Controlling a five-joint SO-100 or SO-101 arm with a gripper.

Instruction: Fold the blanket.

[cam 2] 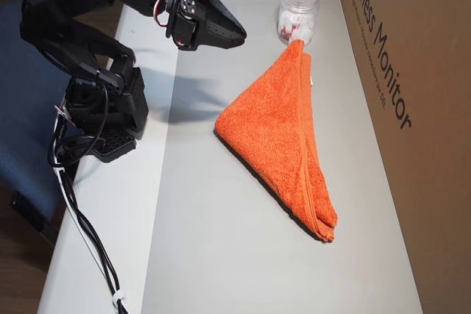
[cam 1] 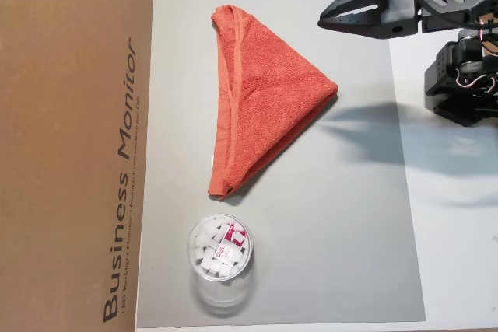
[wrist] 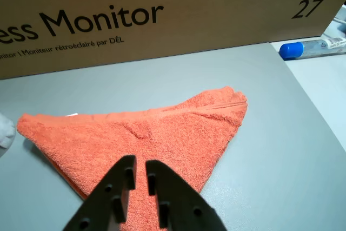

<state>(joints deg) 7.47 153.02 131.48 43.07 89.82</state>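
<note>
Grey matting (cam 1: 334, 215) covers the worktop in an overhead view, with a brown cardboard box (cam 1: 74, 145) lying along its left edge. Beside that box, the blanket (cam 1: 264, 114) lies flat on the mat, folded into a triangle whose long hemmed edge faces the box and whose far point aims away from it. Just below the blanket's lower tip stands a clear plastic cup (cam 1: 220, 250) holding small white pieces. My end effector (cam 1: 323, 19) hangs above the mat, on the side of the blanket away from the box, apart from the cloth, with its two fingers brought nearly together and holding nothing.

From the wrist view, the box (wrist: 162, 14) fills the background. The blanket (wrist: 146, 139) spreads on the mat in front of it. My end effector (wrist: 136, 162) sits above the blanket's near edge, only a narrow slit between the black fingers, nothing gripped. A tube with a blue cap (wrist: 292, 50) lies off the mat near the box's right end.

Seen in the other overhead view, the box (cam 2: 412, 108) runs along the right. The blanket (cam 2: 283, 137) lies next to it, one tip just short of the cup (cam 2: 298, 12). My end effector (cam 2: 241, 34) hovers left of that tip, empty.
</note>
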